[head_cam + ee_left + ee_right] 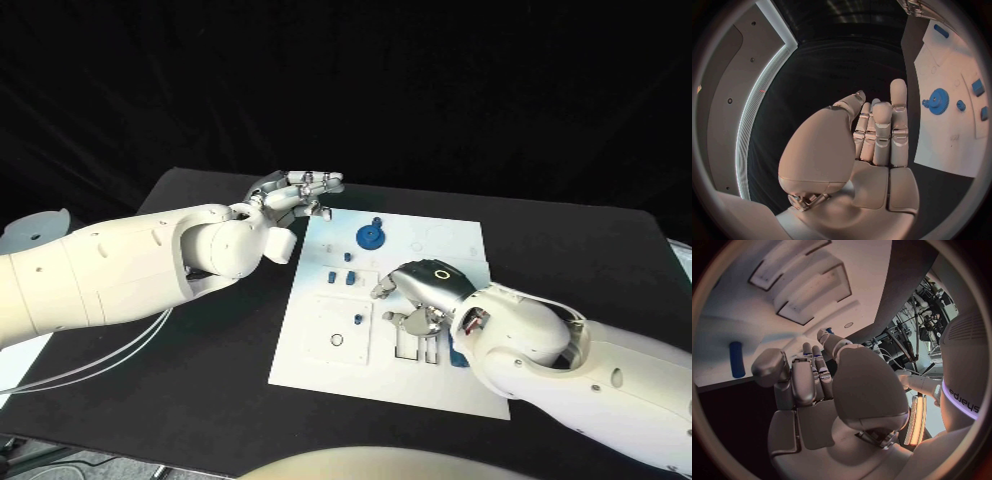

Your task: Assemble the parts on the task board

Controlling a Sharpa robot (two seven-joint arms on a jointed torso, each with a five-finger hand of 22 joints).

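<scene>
Head view first: the white task board (433,375) lies in the middle of the black table (173,390), and on it sit small blue parts — a gear (372,236) near the far edge and a few little blocks (340,277) just below it. The left hand (296,192) hangs above the table just off the board's far left corner, fingers loosely spread with nothing between them. The right hand (418,290) rests over the middle of the board, palm down, with fingertips (408,322) bent toward the slots cut in the plate; whether they pinch a part cannot be told from here. Left wrist view: the left hand (870,150) is flat and empty, its fingers (881,125) straight and lying side by side over dark table, well apart from the board (942,135); the blue gear (937,101) stands on the board with a small round blue piece (961,105) just beside it and a blue bar (941,31) farther along. Right wrist view: the right hand (826,390) is close over the board (729,310), its fingers (811,375) curled together toward the surface beside rectangular recesses (807,307); a blue peg (736,359) lies on the board near its edge, apart from the hand — it is unclear if anything is held
</scene>
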